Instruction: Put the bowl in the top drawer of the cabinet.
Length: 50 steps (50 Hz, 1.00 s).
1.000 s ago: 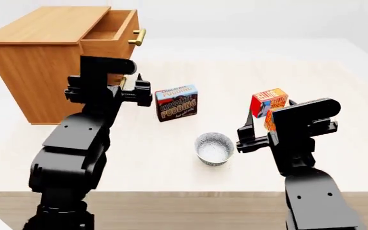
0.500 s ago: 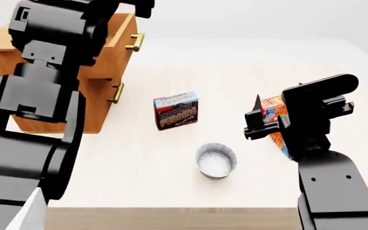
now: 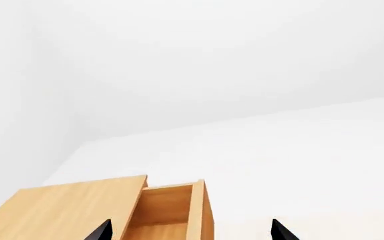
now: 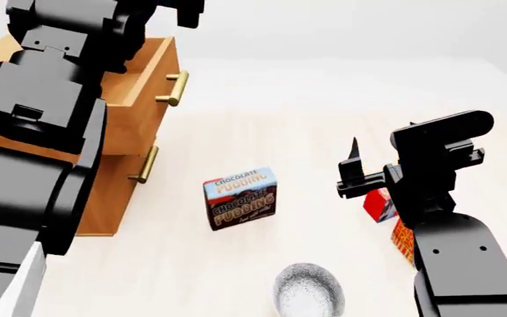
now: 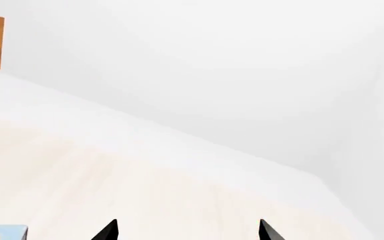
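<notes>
The bowl [image 4: 308,289] sits free on the table [image 4: 263,132], a little in from the near edge, nothing touching it. Pudding box [image 4: 241,197] just behind. Top drawer [image 4: 139,82] stands pulled out of the cabinet [image 3: 72,210], ready to receive. Right gripper [image 4: 352,173] hovers off to the right, away from the bowl, jaws wide, empty. Left gripper [image 3: 190,232] is raised over the drawer, tips spread wide too.

Cabinet [image 4: 103,191] stands on the table [image 4: 263,132] at far left, top drawer [image 4: 143,86] pulled out. Pudding box [image 4: 241,197] sits right of it. Bowl [image 4: 308,290] lies nearer, before the box. Small cartons [image 4: 379,205] at right, behind the right arm.
</notes>
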{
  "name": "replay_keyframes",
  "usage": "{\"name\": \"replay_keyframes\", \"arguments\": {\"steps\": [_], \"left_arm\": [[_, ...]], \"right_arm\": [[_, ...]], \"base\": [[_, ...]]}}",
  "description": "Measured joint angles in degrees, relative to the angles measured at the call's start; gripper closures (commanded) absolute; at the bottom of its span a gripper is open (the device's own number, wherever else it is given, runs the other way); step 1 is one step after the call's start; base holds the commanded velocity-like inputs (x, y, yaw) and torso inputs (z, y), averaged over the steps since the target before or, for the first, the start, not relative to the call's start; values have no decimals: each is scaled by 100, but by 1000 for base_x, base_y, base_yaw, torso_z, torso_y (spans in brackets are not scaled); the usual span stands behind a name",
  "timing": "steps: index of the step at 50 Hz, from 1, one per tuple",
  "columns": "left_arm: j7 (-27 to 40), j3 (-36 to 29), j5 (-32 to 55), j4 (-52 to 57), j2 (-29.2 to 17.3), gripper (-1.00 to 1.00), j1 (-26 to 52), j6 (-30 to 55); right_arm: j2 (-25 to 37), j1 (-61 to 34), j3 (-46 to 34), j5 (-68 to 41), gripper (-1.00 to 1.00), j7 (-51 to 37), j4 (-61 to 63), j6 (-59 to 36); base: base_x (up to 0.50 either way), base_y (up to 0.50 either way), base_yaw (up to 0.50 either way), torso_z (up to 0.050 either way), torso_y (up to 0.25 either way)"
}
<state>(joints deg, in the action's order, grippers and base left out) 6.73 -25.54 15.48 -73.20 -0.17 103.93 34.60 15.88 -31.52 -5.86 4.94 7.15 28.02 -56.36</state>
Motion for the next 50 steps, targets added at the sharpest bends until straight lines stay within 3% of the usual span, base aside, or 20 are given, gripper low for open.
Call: {"name": "replay_keyframes", "arguments": {"steps": [15, 26, 40, 50], "left_arm": [[89, 90, -25, -137, 9, -100, -220, 145], [107, 353, -164, -166, 9, -100, -305, 462], [122, 1185, -607, -174, 7, -100, -446, 833], [245, 1246, -365, -178, 12, -100, -617, 948]], "right_arm": [[-8, 97, 55, -59, -100, -40, -103, 173], [-48, 128, 36, 12, -100, -214, -203, 348], [-36, 227, -97, 23, -100, -279, -415, 645], [-6, 314, -97, -35, -100, -260, -476, 740]], "base": [[500, 0, 0, 0, 1], [0, 0, 0, 0, 0], [0, 0, 0, 0, 0], [0, 0, 0, 0, 0]]}}
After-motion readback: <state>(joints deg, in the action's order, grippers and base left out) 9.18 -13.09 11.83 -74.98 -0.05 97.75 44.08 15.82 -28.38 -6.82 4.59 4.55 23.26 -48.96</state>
